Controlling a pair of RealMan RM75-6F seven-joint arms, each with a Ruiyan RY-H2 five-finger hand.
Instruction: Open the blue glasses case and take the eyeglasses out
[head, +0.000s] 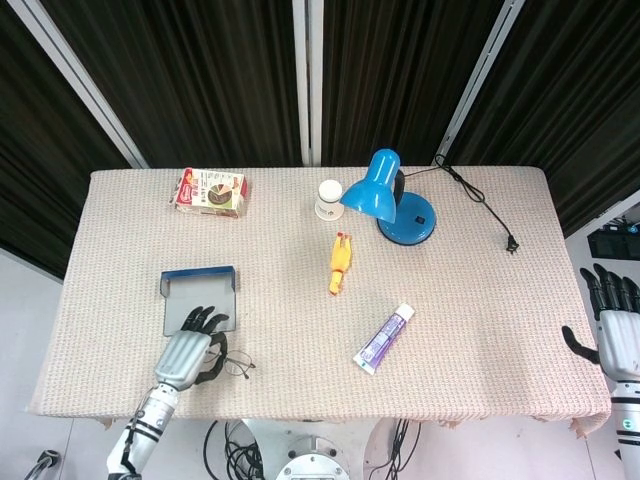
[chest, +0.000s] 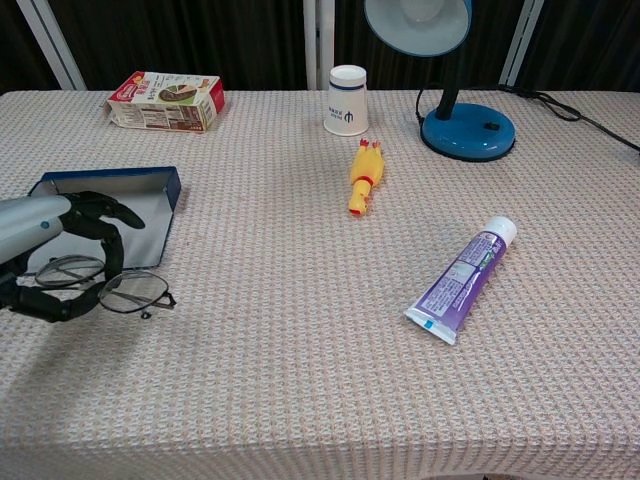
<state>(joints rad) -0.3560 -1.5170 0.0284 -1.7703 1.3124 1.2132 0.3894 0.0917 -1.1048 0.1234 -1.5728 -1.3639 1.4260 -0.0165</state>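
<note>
Just beyond the fingers (chest: 95, 210) of the left hand (head: 190, 355), the flat blue glasses case (head: 200, 297) lies open and empty, while those fingers grip the thin wire-framed eyeglasses (chest: 110, 285) clear of it over the woven counter (head: 450, 300); extraction appears essentially complete.

Open blue glasses case (chest: 140, 215) sits just behind the left hand (chest: 62, 255), raised lid wall at its far edge. Bare table (chest: 280, 330) runs right to the toothpaste tube (chest: 462, 279). Rubber chicken (chest: 363, 176), cup (chest: 347, 99), lamp (chest: 445, 75) crowd the far centre.
</note>
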